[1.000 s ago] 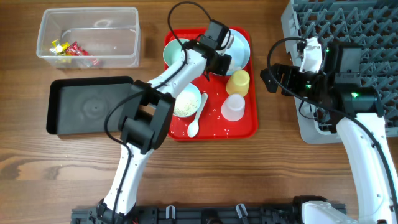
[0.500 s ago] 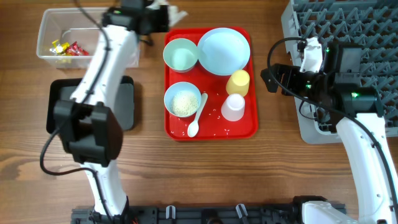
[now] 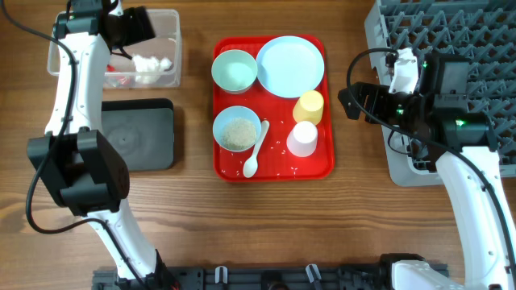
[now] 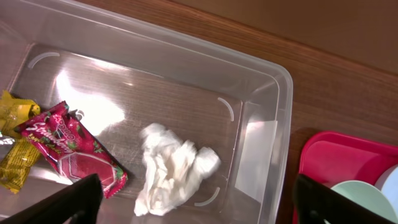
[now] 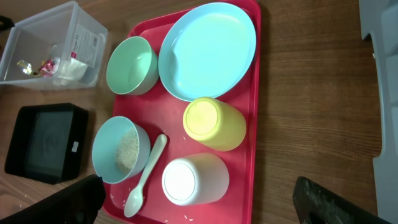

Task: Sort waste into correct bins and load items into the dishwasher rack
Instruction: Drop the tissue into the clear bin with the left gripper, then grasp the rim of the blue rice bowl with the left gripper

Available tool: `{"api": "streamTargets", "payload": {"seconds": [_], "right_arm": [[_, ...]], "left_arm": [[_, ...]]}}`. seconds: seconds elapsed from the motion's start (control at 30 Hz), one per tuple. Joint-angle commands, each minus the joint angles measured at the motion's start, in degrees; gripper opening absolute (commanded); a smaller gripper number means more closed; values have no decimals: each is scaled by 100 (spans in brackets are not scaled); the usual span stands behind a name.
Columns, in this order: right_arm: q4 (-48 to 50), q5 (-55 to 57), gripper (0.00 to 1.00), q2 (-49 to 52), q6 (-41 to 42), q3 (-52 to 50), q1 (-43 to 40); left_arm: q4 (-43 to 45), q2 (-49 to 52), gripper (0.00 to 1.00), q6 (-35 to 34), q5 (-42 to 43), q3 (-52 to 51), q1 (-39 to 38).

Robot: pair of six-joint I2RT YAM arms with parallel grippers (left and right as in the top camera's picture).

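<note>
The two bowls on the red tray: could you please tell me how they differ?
The far bowl is empty; the near bowl holds rice. The far bowl sits beside the plate; the near bowl has the spoon alongside. Both are upright, on the red tray.

Table (image 3: 322, 234): brown wood, grain running left to right with some darker streaks, flat and level. Tray (image 3: 278, 113): red, rectangular, rounded corners and a low raised rim, lying flat near the table's middle, wood showing on every side of it.
</note>
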Motion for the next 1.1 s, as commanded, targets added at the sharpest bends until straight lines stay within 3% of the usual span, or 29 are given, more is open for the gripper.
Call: {"api": "streamTargets", "payload": {"seconds": [0.0,0.1,0.27,0.4,0.6,0.73,0.93,1.07], "right_arm": [[15,83,100,59,61,92,17],[17,83,100,59,63,92,17],[17,85,100,59,63,92,17],[15,87,100,59,63,92,17],[17,131,100,59,59,92,17],[4,131,100,59,57,92,17],[-26,127,100,59,59,92,17],[-35,127,100,59,61,92,17]], "left_arm": [[-59,94,100,-15,15,11,-44],[-256,94,100,-11,470,11,-225],[-708,94,100,39,505,11,-866],[-1296,94,100,352,501,11,-1661],[-2131,96,98,153,479,-236,-2813],[-2079,96,89,-435,452,-925,-3405],[-1504,96,85,-466,393,-1847,-3921],[-1421,96,71,-466,391,-1867,-4009]]}}
